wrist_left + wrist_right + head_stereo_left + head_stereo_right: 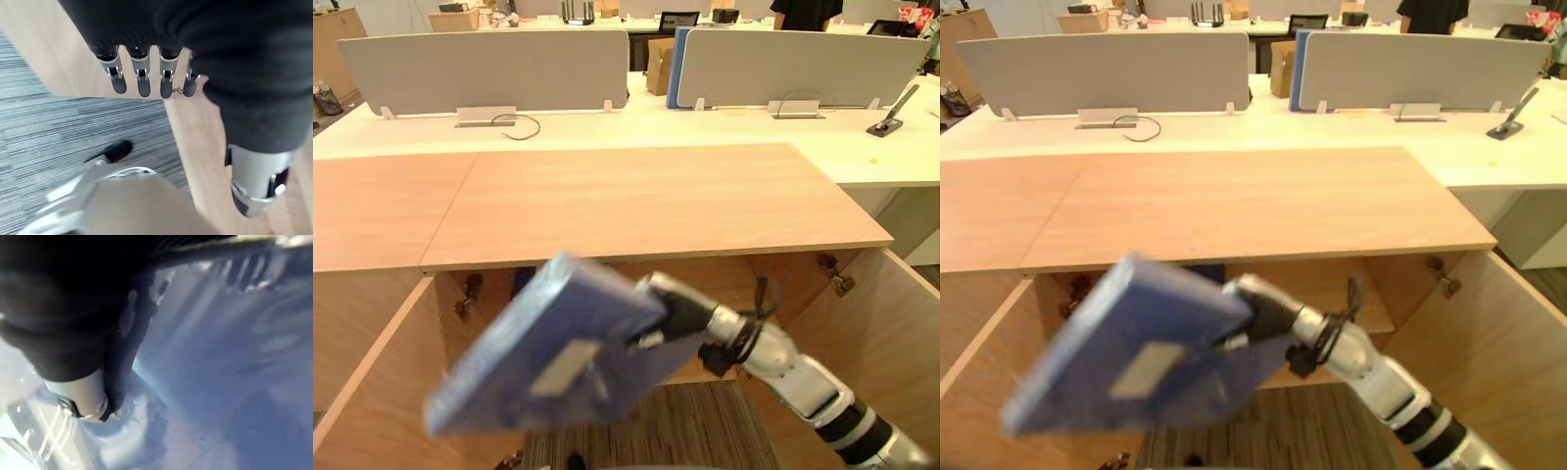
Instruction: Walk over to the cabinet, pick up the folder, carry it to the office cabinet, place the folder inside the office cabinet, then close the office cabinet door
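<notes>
An open-plan office: white tables (724, 125) with grey divider panels (489, 69) at the back. In front stands a low wooden office cabinet (646, 206) on grey carpet (705, 426), with its left door (362, 382) and right door (891, 333) both swung open.

The right hand (677, 311) grips a blue folder (548, 357) by one edge, thumb pressed on its cover. The folder hangs tilted in front of the cabinet's opening, just below the top board — not yet inside. The left hand (144, 83) hangs beside a wooden panel, fingers straight, holding nothing.

To place it well, the folder probably needs levelling so its leading corner clears the top board and the door hinge (839, 281). It can then slide deep into the cabinet before the grip lets go.
</notes>
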Controlling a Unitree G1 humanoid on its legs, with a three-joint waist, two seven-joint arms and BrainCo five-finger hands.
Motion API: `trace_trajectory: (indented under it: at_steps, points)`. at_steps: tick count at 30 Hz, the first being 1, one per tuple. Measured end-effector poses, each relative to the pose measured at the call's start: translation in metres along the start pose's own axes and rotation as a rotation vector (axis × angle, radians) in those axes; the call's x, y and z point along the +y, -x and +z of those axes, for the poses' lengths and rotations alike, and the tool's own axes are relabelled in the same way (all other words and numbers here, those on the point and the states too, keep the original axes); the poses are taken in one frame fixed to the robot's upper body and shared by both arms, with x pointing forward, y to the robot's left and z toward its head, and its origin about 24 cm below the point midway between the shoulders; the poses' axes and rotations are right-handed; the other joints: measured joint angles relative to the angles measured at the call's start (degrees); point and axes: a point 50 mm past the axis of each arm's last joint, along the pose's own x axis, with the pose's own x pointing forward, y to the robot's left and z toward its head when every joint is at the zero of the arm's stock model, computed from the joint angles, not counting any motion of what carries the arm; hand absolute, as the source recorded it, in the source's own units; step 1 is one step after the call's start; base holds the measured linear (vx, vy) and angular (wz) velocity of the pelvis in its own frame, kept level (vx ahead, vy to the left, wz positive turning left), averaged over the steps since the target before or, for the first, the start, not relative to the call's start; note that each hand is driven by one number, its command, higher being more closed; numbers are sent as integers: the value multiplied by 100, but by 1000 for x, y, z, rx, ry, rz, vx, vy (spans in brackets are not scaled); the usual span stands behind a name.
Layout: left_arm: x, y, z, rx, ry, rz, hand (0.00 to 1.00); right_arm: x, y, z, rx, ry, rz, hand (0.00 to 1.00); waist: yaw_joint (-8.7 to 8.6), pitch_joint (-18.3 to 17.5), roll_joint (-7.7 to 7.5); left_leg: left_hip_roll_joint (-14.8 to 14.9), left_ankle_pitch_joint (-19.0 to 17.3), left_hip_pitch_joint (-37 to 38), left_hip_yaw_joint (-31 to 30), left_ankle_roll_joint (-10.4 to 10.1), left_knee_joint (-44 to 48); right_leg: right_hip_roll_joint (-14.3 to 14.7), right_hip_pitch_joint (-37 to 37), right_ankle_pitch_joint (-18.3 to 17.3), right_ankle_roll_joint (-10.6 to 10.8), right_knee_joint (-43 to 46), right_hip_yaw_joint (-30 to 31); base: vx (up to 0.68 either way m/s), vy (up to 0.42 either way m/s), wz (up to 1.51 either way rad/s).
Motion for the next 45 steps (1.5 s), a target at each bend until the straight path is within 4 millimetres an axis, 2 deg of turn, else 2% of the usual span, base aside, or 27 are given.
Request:
trace_trajectory:
  at_steps: [2, 3, 5, 8, 12, 14, 15, 16, 19, 21, 23, 24, 27, 30, 33, 36, 38, 40, 41, 43, 44, 45]
  points:
    - [1, 1, -6, 22, 29, 17, 0, 30, 3, -24, 107, 38, 201, 100, 110, -9, -21, 0, -5, -1, -7, -12, 1, 14, 2, 2, -3, -1, 0, 0, 0, 0]
    - [2, 2, -8, 28, 34, 22, 0, 37, 4, -30, 136, 46, 246, 100, 128, -8, -20, 1, -5, -1, -10, -13, 1, 14, 2, 2, -3, 0, -2, 0, 0, 0]
    - [2, 4, -16, 58, 61, 36, 0, 40, 9, -54, 238, 52, 282, 100, 126, 13, 5, -6, -18, -4, -22, -29, 1, 2, 2, 0, 0, 3, -12, 0, 0, 0]
    - [4, 4, -18, 65, 98, 45, 0, 41, 14, -77, 346, 119, 321, 100, 135, 95, 11, -7, -39, -4, -28, -48, 1, 1, 2, -4, 3, 3, -14, 0, 0, 0]
    - [2, 4, -17, 63, 184, 49, 0, 56, 24, -112, 522, 148, 372, 100, 164, 210, 43, -50, -51, -13, -84, -39, 31, -24, 22, -42, 40, 6, -100, 8, 4, 9]
    - [-3, 0, -7, 37, 236, 40, 0, 63, 38, -133, 656, 226, 428, 100, 246, 492, 97, -133, -246, -172, -182, 2, 391, -165, -40, -197, 80, 268, -224, 12, 20, 22]
    - [-5, -1, -3, 26, 250, 34, 0, 54, 39, -136, 679, 243, 389, 100, 250, 598, 114, -146, -360, -290, -202, 45, 637, -214, -110, -272, 97, 429, -246, -34, 31, 20]
    - [-11, -3, 3, 10, 274, 19, 0, 39, 40, -139, 708, 271, 347, 100, 250, 797, 190, -158, -627, -576, -217, 90, 1181, -345, -330, -464, 133, 852, -244, -43, 41, 12]
    - [-18, -6, 19, -42, 282, -6, 0, 17, 49, -147, 786, 291, 261, 100, 249, 1160, 423, -192, -1129, -1273, -220, 263, 2295, -667, -1023, -947, 203, 2046, -232, -26, 71, 12]
    - [-21, -7, 30, -82, 286, -11, 0, 2, 49, -147, 806, 261, 160, 100, 253, 1420, 501, -191, -1392, -1651, -183, 317, 2844, -840, -1477, -1152, 211, 2741, -197, -46, 98, -6]
    - [-20, -8, 37, -110, 304, -9, 0, -17, 49, -147, 817, 212, 17, 100, 261, 1662, 484, -180, -1685, -1969, -82, 356, 3393, -998, -1869, -1414, 227, 3348, -34, -84, 69, -24]
    - [-20, -9, 43, -129, 311, -6, 0, -36, 49, -145, 817, 170, -101, 100, 268, 1786, 473, -139, -1939, -2272, 37, 396, 3868, -1111, -2194, -1661, 271, 3776, 103, -92, 53, -27]
    - [-18, -9, 48, -147, 313, -3, 0, -62, 50, -142, 784, 22, -333, 100, 305, 1856, 425, -2, -2312, -2791, 256, 468, 4602, -1211, -2833, -1979, 317, 4474, 407, -115, 65, -36]
    - [-18, -9, 50, -156, 343, -4, 0, -74, 48, -138, 697, -206, -536, 100, 307, 1907, 373, 185, -2597, -3224, 414, 513, 5201, -1213, -3333, -2164, 338, 4993, 654, -38, 40, -27]
    - [-18, -9, 55, -173, 354, -7, 0, -82, 48, -137, 624, -391, -698, 100, 300, 2043, 340, 291, -2717, -3479, 462, 557, 5538, -1227, -3604, -2246, 340, 5298, 717, -24, 45, -13]
    - [-17, -9, 61, -196, 361, -8, 0, -99, 47, -129, 452, -649, -945, 100, 321, 2160, 312, 323, -2749, -3773, 490, 572, 5766, -1318, -3936, -2309, 323, 5606, 704, -58, 37, 2]
    - [-17, -8, 66, -214, 372, -11, 0, -118, 42, -115, 279, -792, -1090, 100, 319, 2223, 300, 323, -2750, -3910, 489, 579, 5872, -1366, -4086, -2340, 309, 5769, 700, -59, 31, 7]
    - [-13, -6, 81, -278, 432, -10, 0, -159, 38, -91, -6, -955, -1236, 100, 345, 2306, 295, 344, -2739, -4127, 453, 614, 6021, -1382, -4297, -2367, 307, 5960, 701, -101, 43, 8]
    - [-12, -6, 83, -288, 446, -11, 0, -170, 39, -85, -75, -987, -1269, 100, 355, 2312, 295, 343, -2734, -4182, 446, 622, 6041, -1386, -4347, -2369, 308, 5997, 701, -85, 40, 9]
    - [-12, -5, 86, -298, 480, -13, 0, -210, 41, -61, -293, -1069, -1351, 100, 393, 2318, 294, 343, -2698, -4367, 434, 653, 6098, -1405, -4534, -2367, 308, 6086, 699, -56, 45, 9]
    - [-13, -5, 87, -300, 502, -13, 0, -226, 43, -57, -364, -1161, -1398, 100, 460, 2319, 292, 343, -2683, -4469, 407, 655, 6126, -1408, -4617, -2366, 308, 6115, 679, -54, 68, 10]
    - [-13, -4, 90, -307, 510, -15, 0, -231, 45, -57, -404, -1224, -1419, 100, 508, 2319, 292, 342, -2679, -4524, 387, 657, 6149, -1411, -4655, -2366, 308, 6134, 665, -28, 53, 10]
